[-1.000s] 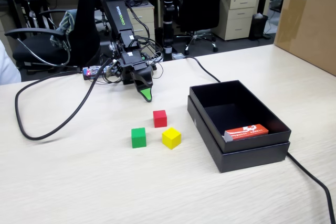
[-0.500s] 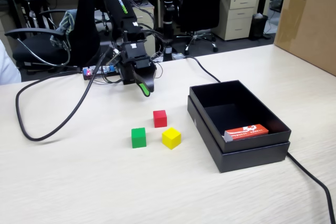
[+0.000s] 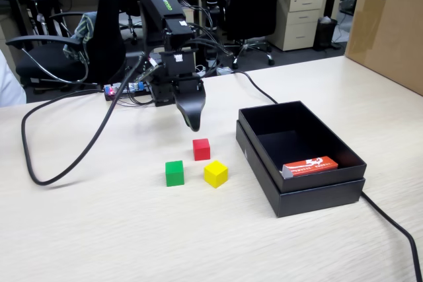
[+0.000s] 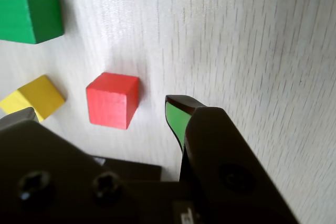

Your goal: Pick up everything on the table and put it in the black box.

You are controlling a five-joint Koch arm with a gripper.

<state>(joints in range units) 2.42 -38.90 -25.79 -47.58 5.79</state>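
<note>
Table [image 3: 99,229]: light beige wood-grain, we see fine streaks.
On it, centre: red cube [image 3: 201,148], green cube [image 3: 174,172], yellow cube [image 3: 215,173], close tog.
Right: black box [image 3: 264,173].
Also: black cable [image 3: 59,163], cardboard carton [image 3: 390,28] far right.

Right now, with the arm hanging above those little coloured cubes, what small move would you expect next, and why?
Probably a short drop forward onto the red cube. The gripper hangs just behind and above it, nearer to it than to the green cube or yellow cube. In the wrist view the red cube lies off to the left of the green-lined fingertip, so it should shift that way. All three are outside the black box.
</note>
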